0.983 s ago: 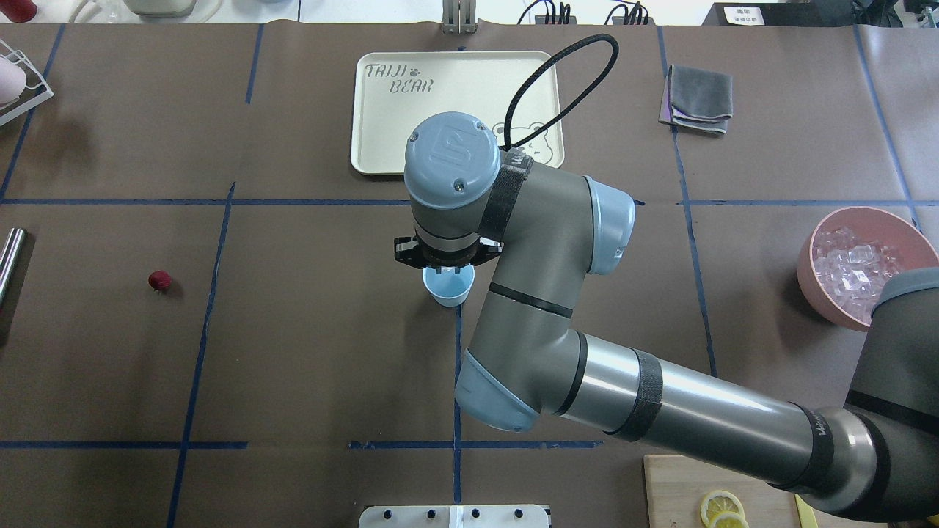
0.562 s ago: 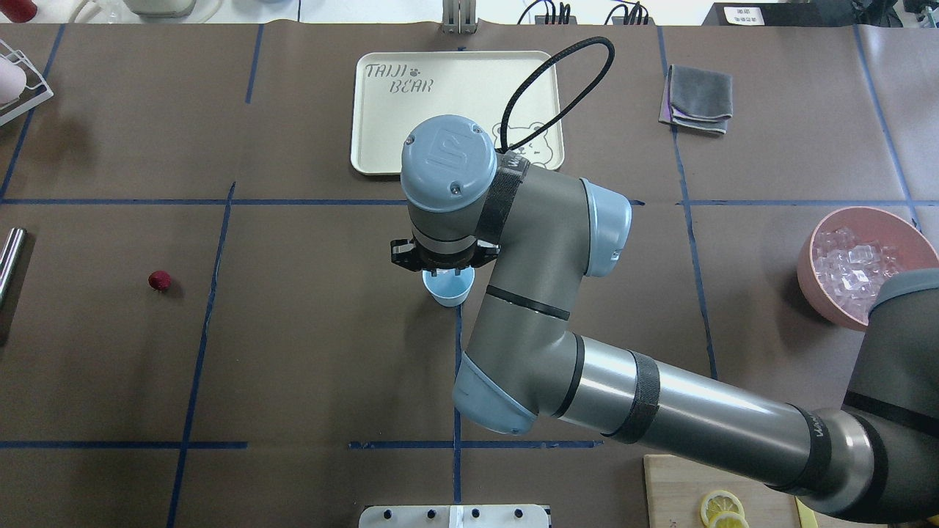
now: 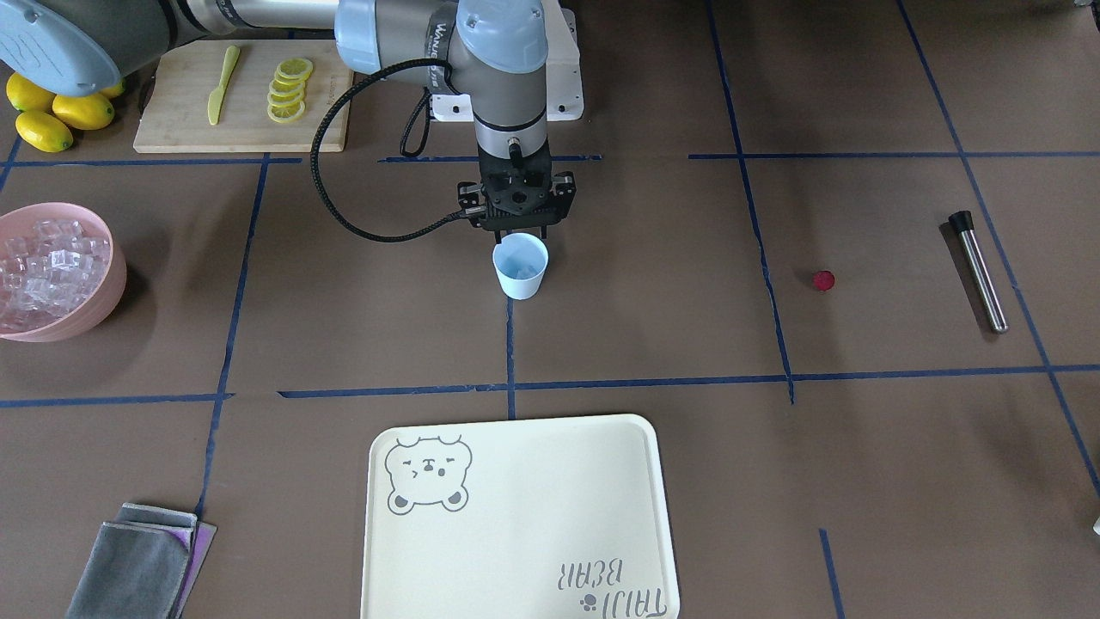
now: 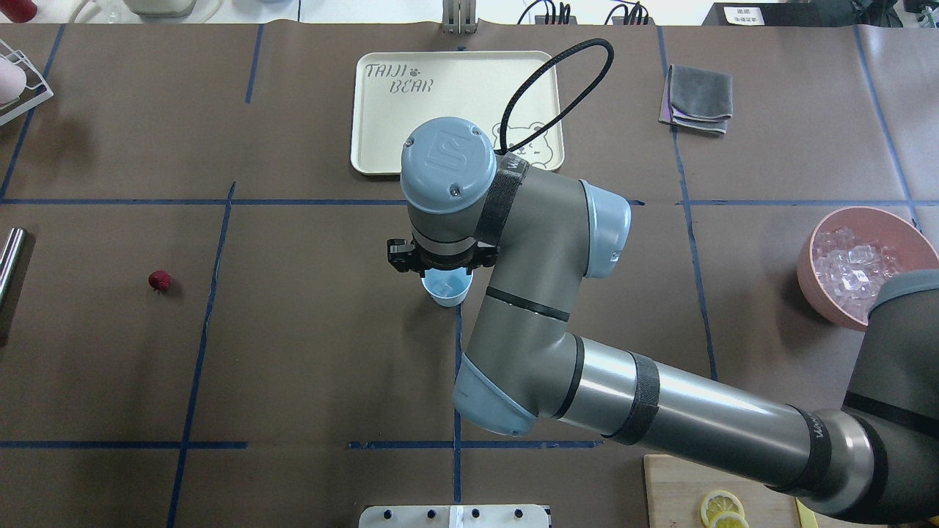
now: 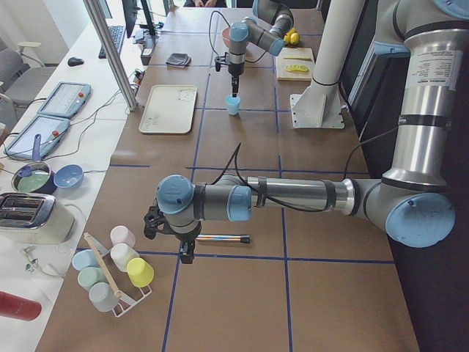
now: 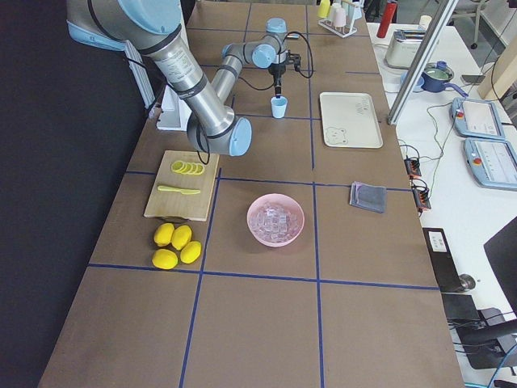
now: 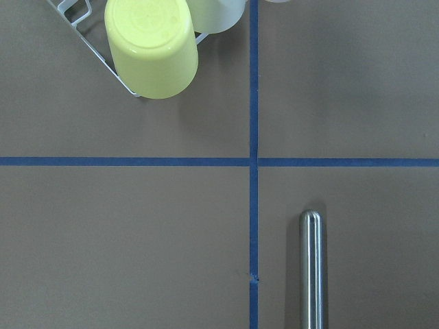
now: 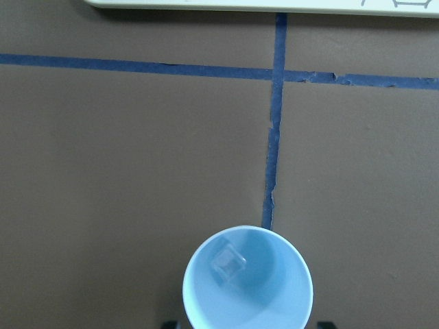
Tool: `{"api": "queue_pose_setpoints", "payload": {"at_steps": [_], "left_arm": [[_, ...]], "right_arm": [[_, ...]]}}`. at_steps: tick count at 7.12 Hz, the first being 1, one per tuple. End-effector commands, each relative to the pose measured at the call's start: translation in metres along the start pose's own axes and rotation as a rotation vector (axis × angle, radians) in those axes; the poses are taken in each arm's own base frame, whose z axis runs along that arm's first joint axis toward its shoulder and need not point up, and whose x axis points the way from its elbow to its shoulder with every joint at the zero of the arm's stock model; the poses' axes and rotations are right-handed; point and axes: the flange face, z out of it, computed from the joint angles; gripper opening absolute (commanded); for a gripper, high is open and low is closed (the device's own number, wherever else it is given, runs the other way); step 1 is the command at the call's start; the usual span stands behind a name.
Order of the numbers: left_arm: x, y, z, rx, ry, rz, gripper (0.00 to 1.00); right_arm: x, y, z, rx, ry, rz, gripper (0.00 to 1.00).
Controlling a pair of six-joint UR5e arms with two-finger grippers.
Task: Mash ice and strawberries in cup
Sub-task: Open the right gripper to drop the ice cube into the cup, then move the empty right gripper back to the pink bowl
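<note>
Cup — small, tapered, pale blue plastic — stands upright on a tape line mid-table, with one clear ice cube inside. My right gripper hangs just above its rim, fingers spread to either side. The tiny red strawberry piece lies well apart, near a steel rod. My left gripper hovers by that rod — I cannot tell its opening.

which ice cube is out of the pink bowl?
The single clear cube lying at the bottom of the pale blue cup, beneath the right claw. All the other ice is heaped in the pink bowl.
</note>
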Motion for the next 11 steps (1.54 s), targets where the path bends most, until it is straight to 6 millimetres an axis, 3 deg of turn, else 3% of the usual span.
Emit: {"api": "queue_pose_setpoints", "payload": {"at_steps": [1,2,7,8,9,10,11], "left_arm": [[0.000,0.000,0.000,0.000,0.000,0.001,1.00],[0.000,0.000,0.000,0.000,0.000,0.001,1.00],[0.001,0.000,-0.001,0.001,0.000,0.002,1.00],[0.001,0.000,-0.001,0.001,0.000,0.002,1.00],[0.001,0.000,-0.001,0.002,0.000,0.003,1.00],[0.001,0.000,-0.001,0.002,0.000,0.003,1.00],[0.002,0.000,-0.002,0.005,0.000,0.005,1.00]], "right_arm": [[0.000,0.000,-0.001,0.001,-0.002,0.002,0.89],[-0.001,0.000,-0.003,0.011,-0.002,0.015,0.98],[-0.001,-0.003,-0.014,0.033,-0.007,0.038,0.99],[0.009,-0.013,-0.019,0.045,-0.005,0.050,0.99],[0.039,-0.024,-0.033,0.066,0.001,0.075,0.99],[0.092,-0.006,-0.061,0.082,-0.005,0.068,0.99],[0.160,0.014,-0.094,0.118,-0.022,0.029,0.99]]}}
